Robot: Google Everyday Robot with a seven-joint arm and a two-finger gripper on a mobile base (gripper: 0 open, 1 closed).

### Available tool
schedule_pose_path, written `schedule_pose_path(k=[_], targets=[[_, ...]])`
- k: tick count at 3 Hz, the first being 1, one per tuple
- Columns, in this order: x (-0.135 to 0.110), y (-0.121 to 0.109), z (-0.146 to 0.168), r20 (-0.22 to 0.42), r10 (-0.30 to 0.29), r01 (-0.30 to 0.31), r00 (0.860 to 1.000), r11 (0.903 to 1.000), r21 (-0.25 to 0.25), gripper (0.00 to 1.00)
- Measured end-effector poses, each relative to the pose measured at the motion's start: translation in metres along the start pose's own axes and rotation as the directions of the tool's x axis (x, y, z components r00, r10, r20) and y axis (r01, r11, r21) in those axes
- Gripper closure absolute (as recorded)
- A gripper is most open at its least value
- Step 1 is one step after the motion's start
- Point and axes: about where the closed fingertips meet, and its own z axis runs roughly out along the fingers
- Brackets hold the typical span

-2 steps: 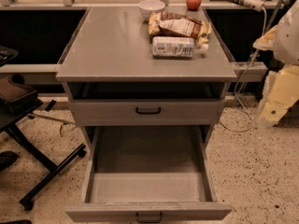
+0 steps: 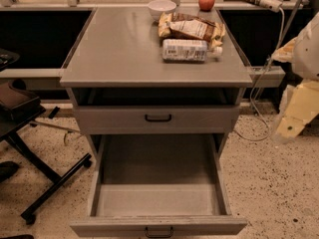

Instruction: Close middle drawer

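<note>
The middle drawer (image 2: 158, 203) of the grey metal cabinet (image 2: 124, 49) is pulled far out toward me. It is a deep, plain grey tray with nothing in it. Its flat front (image 2: 99, 226) lies along the bottom edge of the view, with a small black handle (image 2: 159, 231) at the centre. The top drawer (image 2: 109, 118) above it is shut. My arm's cream-coloured gripper (image 2: 290, 127) hangs at the right edge, to the right of the cabinet and apart from it, level with the top drawer.
On the cabinet top lie a plastic bottle (image 2: 185, 50), snack bags (image 2: 192, 29), a white bowl (image 2: 162, 7) and a red apple (image 2: 206, 1). A black chair base (image 2: 45, 183) stands on the speckled floor at left. Cables (image 2: 259, 91) hang at right.
</note>
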Motion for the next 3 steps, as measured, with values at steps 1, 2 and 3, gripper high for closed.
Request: schedule_pose_path(k=[1, 2, 3], targets=[[0.008, 0.021, 0.034, 0.038, 0.034, -0.032, 0.999, 0.9985, -0.045, 0.00], [0.015, 0.057, 0.082, 0.083, 0.090, -0.078, 0.992, 0.9878, -0.135, 0.00], [0.012, 0.100, 0.128, 0.133, 0.121, -0.087, 0.984, 0.9674, -0.238, 0.00]])
